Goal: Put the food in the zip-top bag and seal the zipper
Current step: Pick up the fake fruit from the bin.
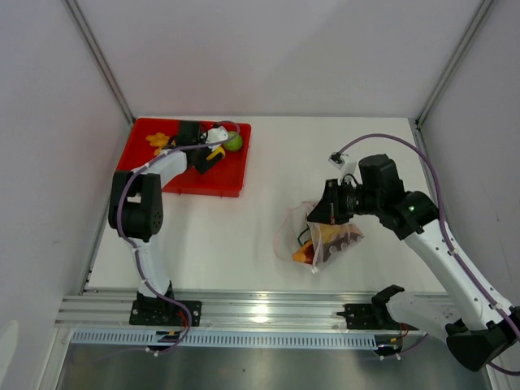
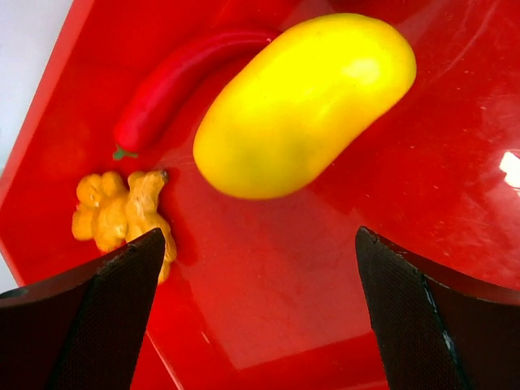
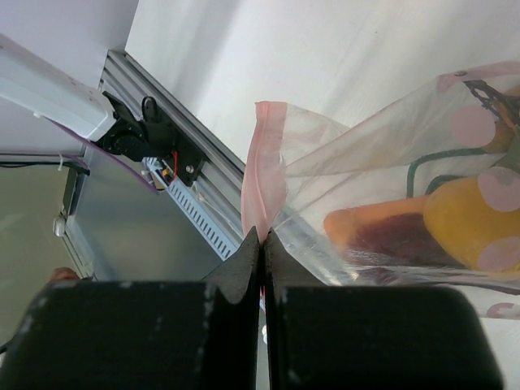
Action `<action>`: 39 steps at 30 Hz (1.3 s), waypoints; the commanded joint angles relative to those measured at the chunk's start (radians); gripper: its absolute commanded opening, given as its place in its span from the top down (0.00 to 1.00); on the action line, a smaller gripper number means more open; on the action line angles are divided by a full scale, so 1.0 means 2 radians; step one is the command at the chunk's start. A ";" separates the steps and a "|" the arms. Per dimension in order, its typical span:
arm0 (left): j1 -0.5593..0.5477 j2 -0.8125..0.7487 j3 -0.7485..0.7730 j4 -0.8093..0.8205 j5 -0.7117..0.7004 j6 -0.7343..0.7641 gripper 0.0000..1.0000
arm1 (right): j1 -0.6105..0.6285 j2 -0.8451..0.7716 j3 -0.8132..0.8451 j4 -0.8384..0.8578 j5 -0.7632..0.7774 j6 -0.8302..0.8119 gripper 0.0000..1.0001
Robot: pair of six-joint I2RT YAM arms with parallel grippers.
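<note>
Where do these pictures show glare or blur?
Top view: bright glare on the metal rail. Left wrist view: a white glare patch at the red tray's right edge, and soft shine on the mango. Right wrist view: the near right claw looks blurred, while the bag is sharper.

Ginger root (image 2: 114, 213) partly behind left hand (image 2: 258, 244) finger, zip-top bag (image 3: 390, 162) cut off at right edge

- No text, label, brand, number or sign can be read in any view.
- The bag (image 3: 366, 146) carries printed pink round patches only; no lettering can be made out on it.
</note>
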State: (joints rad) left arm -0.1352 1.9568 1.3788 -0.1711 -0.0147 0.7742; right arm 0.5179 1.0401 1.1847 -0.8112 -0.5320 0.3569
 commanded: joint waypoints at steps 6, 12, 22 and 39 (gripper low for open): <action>0.000 0.040 0.087 -0.050 0.035 0.068 0.00 | 0.000 -0.020 -0.018 0.024 -0.009 -0.006 1.00; -0.002 0.058 0.109 -0.066 0.045 0.081 0.00 | -0.001 -0.012 -0.018 0.025 -0.010 -0.008 1.00; -0.019 0.131 0.184 -0.109 0.026 0.049 0.04 | -0.004 -0.009 -0.023 0.033 -0.012 -0.004 1.00; -0.016 0.125 0.160 -0.076 -0.008 0.029 0.46 | -0.006 -0.012 -0.028 0.039 -0.016 -0.006 1.00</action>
State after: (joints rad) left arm -0.1715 2.2395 1.7279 -0.3565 -0.0051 0.8555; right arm 0.5117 1.0229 1.1110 -0.7650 -0.5514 0.3573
